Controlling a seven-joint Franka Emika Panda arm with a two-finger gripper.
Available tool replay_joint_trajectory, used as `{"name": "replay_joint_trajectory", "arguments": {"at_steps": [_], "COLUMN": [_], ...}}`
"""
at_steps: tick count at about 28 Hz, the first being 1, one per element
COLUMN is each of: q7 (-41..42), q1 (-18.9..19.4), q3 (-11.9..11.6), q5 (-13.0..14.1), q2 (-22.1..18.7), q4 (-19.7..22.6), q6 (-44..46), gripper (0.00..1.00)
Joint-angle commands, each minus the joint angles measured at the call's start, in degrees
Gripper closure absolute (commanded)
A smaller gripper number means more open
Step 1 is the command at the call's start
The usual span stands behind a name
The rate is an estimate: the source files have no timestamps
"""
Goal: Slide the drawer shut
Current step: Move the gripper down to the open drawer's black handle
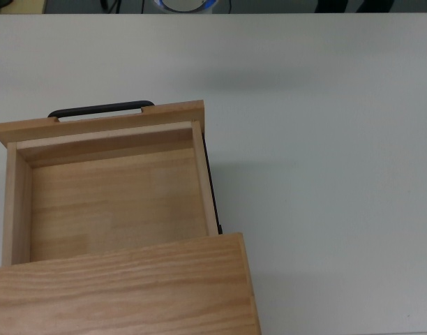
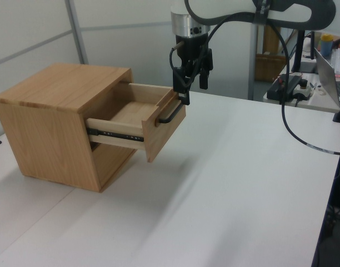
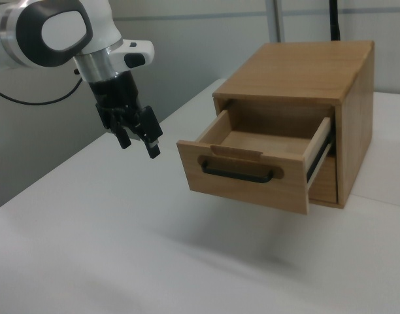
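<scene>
Top view shows only the drawer [image 1: 109,195], pulled out of its cabinet [image 1: 123,293]; side views add the gripper [image 3: 138,142], open, empty, hovering apart from the handle [image 3: 239,173]. Pale grained wood, slim black bar.

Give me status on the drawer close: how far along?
Nothing done yet: the drawer is pulled well out of the cabinet, its inside empty. In hand: the gripper hangs in the air in front of the handle, jaws open, touching nothing. Left: reach the front panel and push it home.
</scene>
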State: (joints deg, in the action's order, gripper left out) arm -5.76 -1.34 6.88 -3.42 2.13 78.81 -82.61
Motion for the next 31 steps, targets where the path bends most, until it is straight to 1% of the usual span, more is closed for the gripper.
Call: {"name": "replay_joint_trajectory", "arguments": {"at_steps": [1, 5, 14, 15, 18, 22, 27, 30, 31], "q7": [1.1, 3.47, 3.83, 3.74, 3.3, 3.3, 3.22, 3.22, 3.22], "q1": [0.11, 0.11, 0.03, 0.03, -0.24, -1.91, -2.61, -2.96, -3.05], "q3": [0.14, 0.06, -0.2, -0.29, -0.29, -0.29, -0.29, -0.29, -0.29], "q5": [-0.44, 0.34, -0.01, -0.35, -0.71, -1.32, -3.61, -3.7, -3.61], "q2": [-0.11, -0.02, 1.12, 2.26, 3.76, 5.43, 7.72, 8.59, 8.77], "q4": [0.46, 0.46, 0.99, 0.9, 0.9, 0.81, 0.9, 0.9, 0.99], "q6": [0.61, 0.52, 0.52, 0.61, 0.61, 0.52, 0.35, -0.53, -2.8], "gripper": [0.99, 1.0, 1.0, 1.0, 1.0, 1.0, 1.0, 1.0, 1.0]}}
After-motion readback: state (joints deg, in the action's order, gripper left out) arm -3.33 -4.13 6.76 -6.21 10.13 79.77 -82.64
